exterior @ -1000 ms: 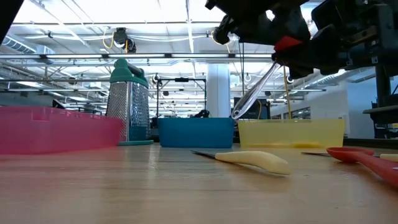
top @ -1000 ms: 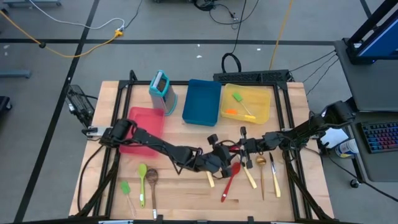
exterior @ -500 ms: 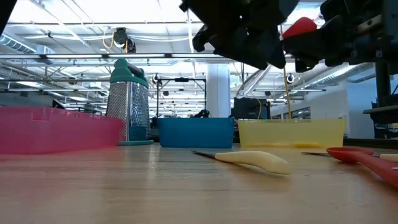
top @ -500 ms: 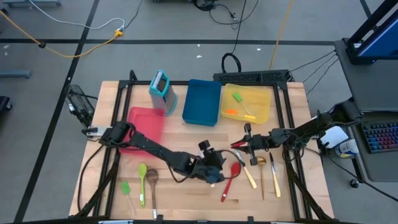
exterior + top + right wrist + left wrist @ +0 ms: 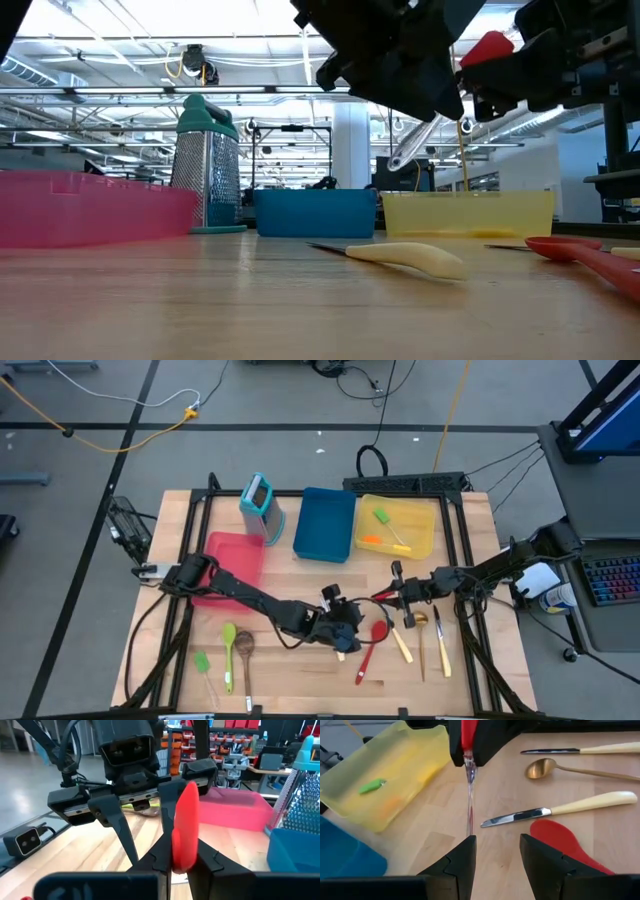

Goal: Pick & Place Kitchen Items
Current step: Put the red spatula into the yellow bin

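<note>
Red mini spatula (image 5: 184, 827) pinched in right pincer (image 5: 398, 592), left pincer (image 5: 345, 637) spread, empty

– Which utensils are seen, and where?

– A red mini spatula (image 5: 185, 827) with a clear handle is held above the table, clamped by its head in the right gripper (image 5: 393, 596). A red spoon (image 5: 372, 645), a gold spoon (image 5: 421, 622) and two cream-handled knives (image 5: 400, 643) (image 5: 441, 645) are laid flat near it.

– And elsewhere?

– A green spoon (image 5: 229, 640), a wooden spoon (image 5: 245, 645) and a green spatula (image 5: 203, 663) are laid together well to the left. A green spatula (image 5: 382, 517) and an orange one (image 5: 372, 540) are found in the yellow tray (image 5: 425, 510).
</note>
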Controlling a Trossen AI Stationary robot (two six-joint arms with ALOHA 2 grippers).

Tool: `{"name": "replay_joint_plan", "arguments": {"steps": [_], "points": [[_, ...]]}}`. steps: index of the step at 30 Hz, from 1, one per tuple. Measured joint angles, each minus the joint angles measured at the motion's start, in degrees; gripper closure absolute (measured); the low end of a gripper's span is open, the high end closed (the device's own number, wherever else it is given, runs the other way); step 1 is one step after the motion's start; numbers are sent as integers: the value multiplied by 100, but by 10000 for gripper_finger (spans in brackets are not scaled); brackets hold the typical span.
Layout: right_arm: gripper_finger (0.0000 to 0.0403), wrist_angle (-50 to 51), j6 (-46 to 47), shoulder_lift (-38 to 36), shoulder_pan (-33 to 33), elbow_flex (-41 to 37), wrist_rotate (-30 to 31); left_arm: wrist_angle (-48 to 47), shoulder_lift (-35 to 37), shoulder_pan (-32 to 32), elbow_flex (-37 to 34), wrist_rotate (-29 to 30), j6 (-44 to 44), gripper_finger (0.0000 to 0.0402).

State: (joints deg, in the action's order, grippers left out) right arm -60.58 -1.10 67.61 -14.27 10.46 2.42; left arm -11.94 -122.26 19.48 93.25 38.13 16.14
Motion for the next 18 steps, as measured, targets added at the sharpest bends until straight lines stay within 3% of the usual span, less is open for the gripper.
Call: {"name": "replay_joint_plan", "arguments": {"steps": [12, 18], "points": [[378, 323, 92, 4, 29, 0, 141, 144, 0, 51, 2, 72, -103, 243], [378, -73, 104, 4, 27, 0, -426, 107, 0, -120, -16, -344, 72, 243]]}}
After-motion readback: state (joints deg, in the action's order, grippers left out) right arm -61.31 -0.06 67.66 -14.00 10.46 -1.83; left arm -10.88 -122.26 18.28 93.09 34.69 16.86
